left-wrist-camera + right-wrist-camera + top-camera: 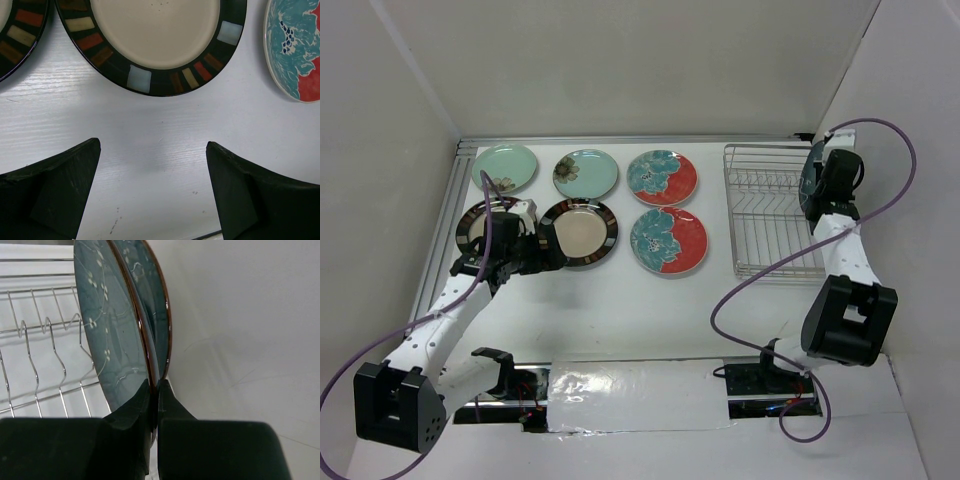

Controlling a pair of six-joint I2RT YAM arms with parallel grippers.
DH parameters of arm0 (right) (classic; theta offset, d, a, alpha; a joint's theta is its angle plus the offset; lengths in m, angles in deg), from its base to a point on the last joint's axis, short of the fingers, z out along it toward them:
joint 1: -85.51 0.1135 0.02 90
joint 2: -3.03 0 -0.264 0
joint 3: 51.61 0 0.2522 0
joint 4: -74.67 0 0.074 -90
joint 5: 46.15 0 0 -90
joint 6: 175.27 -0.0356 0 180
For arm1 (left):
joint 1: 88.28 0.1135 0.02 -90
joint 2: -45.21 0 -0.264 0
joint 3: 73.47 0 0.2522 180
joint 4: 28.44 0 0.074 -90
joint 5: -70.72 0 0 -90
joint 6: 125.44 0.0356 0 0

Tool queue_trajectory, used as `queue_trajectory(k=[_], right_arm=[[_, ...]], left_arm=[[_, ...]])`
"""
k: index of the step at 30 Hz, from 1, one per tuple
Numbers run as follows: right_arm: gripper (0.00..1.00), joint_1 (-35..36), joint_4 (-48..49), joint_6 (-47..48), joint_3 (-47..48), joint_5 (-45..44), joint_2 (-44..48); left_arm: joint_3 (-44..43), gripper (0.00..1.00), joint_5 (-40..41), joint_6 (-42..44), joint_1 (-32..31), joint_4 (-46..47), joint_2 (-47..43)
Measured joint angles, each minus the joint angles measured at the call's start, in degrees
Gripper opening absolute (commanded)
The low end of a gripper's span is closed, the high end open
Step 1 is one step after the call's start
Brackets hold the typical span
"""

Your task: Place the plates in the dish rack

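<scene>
Pinching round dark teal ceramic plate (105, 340) upright between right fingers (130, 415) to fit silver metal wire rack (770, 215) dividers, with left fingers (65, 185) spread.

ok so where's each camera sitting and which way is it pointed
top external: above and behind the bases, looking down on the table and dish rack; both arms show.
left wrist: low over the table, facing down past its open left pincer at a striped-rim plate; its fingers show.
right wrist: beside the dish rack, looking along the shut right pincer gripping an upright dark teal plate; its fingers show.
shared: top and left wrist both see the striped-rim plate; top and right wrist, the dish rack.
</scene>
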Motion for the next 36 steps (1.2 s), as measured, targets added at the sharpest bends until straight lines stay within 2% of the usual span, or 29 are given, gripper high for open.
queue_trajectory(k=[11, 14, 15, 18, 19, 25, 31, 36], right_arm=[[0.00, -0.1, 0.5, -5.2, 0.0, 2.5, -4.0], [0.12, -0.3, 1.0, -6.3, 0.0, 2.9, -4.3], [0.12, -0.3, 1.1, -6.4, 0.0, 3.0, -4.3], [0.26, -0.3, 2.5, -8.0, -0.7, 4.0, -4.4], [0.34, -0.3, 3.2, -8.5, -0.8, 4.2, -4.4], [0.56, -0.3, 6.5, -10.6, -0.8, 5.2, -4.1], [0.64, 0.1, 5.2, -11.5, -0.3, 5.8, -1.1], [0.71, 3.4, 0.7, -13.4, 5.4, 8.4, 3.3]], left_arm=[[0.0, 1.00, 0.0, 0.0, 0.0, 0.0, 0.6], [0.0, 1.00, 0.0, 0.0, 0.0, 0.0, 0.6], [0.0, 1.00, 0.0, 0.0, 0.0, 0.0, 0.6], [-0.1, 1.00, 0.0, 0.0, 0.0, 0.0, 0.8], [-0.1, 1.00, 0.0, 0.0, 0.0, 0.0, 0.8], [-0.1, 1.00, 0.0, 0.1, 0.0, 0.0, 0.8], [-0.1, 1.00, 0.1, 0.1, 0.0, 0.0, 0.8], [-0.1, 1.00, 0.1, 0.1, 0.0, 0.0, 0.8]])
